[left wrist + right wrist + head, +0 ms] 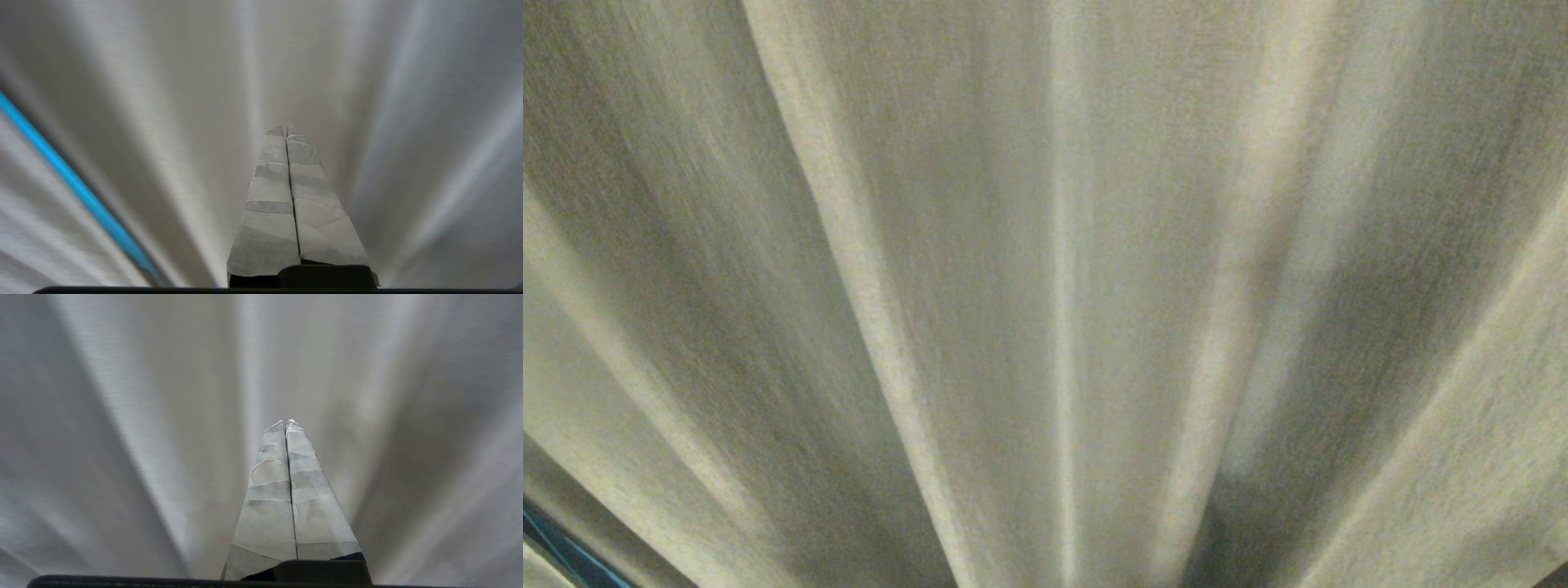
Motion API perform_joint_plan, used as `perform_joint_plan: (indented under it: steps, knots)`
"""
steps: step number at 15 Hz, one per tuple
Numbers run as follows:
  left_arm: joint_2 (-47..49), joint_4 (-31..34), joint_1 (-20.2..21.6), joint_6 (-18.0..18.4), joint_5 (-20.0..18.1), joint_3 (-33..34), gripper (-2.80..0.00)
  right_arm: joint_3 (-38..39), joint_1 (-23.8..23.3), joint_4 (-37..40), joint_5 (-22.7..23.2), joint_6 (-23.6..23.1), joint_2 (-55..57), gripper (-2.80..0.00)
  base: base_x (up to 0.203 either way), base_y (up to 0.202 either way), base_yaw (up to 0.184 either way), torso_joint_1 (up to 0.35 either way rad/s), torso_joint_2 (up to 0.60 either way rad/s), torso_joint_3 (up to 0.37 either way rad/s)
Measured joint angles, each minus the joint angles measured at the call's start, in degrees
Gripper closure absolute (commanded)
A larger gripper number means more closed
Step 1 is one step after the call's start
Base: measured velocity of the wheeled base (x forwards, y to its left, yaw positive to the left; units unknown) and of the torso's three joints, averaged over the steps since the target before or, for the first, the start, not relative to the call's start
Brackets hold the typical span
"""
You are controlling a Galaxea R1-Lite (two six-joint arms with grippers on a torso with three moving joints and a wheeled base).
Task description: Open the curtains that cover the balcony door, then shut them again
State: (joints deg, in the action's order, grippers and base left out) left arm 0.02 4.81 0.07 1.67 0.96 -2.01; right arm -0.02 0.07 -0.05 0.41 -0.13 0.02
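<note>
Before curtains [1045,245] | left hand [285,130] pressed together, empty | right hand [285,424] likewise

the curtains [1045,245] hang drawn, thick beige-grey woven fabric in deep vertical pleats filling the head view.
</note>
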Motion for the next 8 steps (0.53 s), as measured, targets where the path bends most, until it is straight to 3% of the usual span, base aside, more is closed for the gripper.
perform_joint_plan:
  steps: [8]
  knots:
    - [0.00, 0.01, 0.02, 0.00, -0.02, 0.00, 0.00, 0.00, 0.00, -0.02, 0.00, 0.02, 0.00, 0.00, 0.000, 0.195, -0.001, 0.002, 0.00, 0.004]
